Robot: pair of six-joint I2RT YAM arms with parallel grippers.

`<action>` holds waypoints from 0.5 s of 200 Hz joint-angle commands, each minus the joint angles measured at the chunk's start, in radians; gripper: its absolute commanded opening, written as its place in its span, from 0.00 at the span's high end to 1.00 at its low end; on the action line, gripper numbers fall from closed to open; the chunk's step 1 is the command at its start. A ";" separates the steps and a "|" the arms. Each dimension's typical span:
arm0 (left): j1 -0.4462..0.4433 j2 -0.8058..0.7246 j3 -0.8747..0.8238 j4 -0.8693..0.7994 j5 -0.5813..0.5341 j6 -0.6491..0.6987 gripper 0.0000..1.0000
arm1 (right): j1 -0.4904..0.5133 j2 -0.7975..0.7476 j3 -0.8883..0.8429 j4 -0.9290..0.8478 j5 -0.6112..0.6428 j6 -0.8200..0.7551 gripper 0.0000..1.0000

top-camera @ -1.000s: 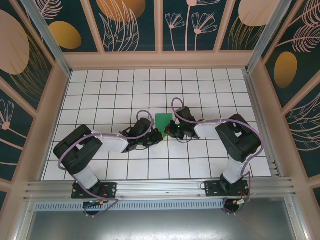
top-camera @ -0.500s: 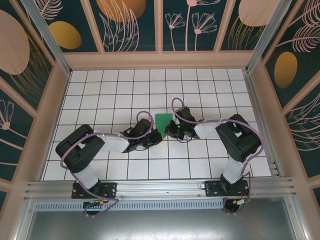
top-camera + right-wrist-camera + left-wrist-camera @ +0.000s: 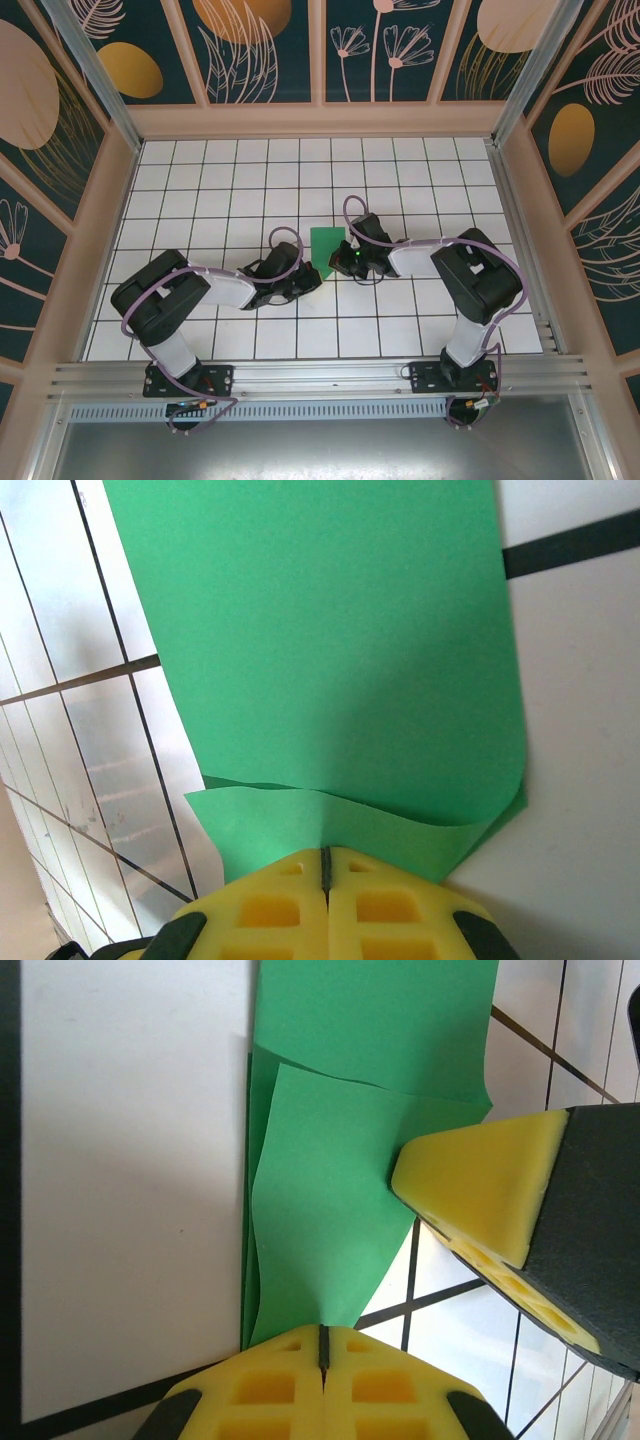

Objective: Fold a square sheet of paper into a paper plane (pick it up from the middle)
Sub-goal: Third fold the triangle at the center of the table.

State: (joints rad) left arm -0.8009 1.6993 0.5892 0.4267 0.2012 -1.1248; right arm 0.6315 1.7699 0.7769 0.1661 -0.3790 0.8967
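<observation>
The bright green sheet of paper [image 3: 326,240] lies partly folded on the white tiled table, between the two arms. In the left wrist view a folded flap of the sheet [image 3: 330,1210] narrows to a corner that runs into the seam of my left gripper [image 3: 323,1345], which is shut on it. My right gripper [image 3: 326,865] is shut on the raised edge of the same flap [image 3: 300,820], with the flat sheet [image 3: 320,630] beyond it. From above, my left gripper [image 3: 313,283] and right gripper [image 3: 334,267] meet at the sheet's near end. One of the right gripper's yellow fingers [image 3: 480,1195] touches the flap.
The white grid-tiled table [image 3: 250,180] stretches open behind and beside the paper. Patterned walls [image 3: 320,50] close in the back and both sides. A metal rail [image 3: 320,375] runs along the near edge by the arm bases.
The left arm's wrist has shifted slightly toward the near left and its cable loop has moved. The right arm and the paper look the same.
</observation>
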 commanded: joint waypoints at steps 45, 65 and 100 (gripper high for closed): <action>-0.005 -0.028 -0.057 -0.168 0.047 0.018 1.00 | -0.011 0.059 -0.004 -0.142 0.098 -0.023 1.00; -0.010 -0.044 -0.051 -0.228 0.054 0.056 1.00 | -0.009 0.065 -0.004 -0.143 0.097 -0.021 1.00; -0.011 -0.063 -0.043 -0.318 0.038 0.106 1.00 | -0.010 0.070 -0.004 -0.143 0.098 -0.020 1.00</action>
State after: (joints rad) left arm -0.8009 1.6405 0.5694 0.3317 0.2237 -1.0809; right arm 0.6315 1.7725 0.7902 0.1436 -0.3790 0.8959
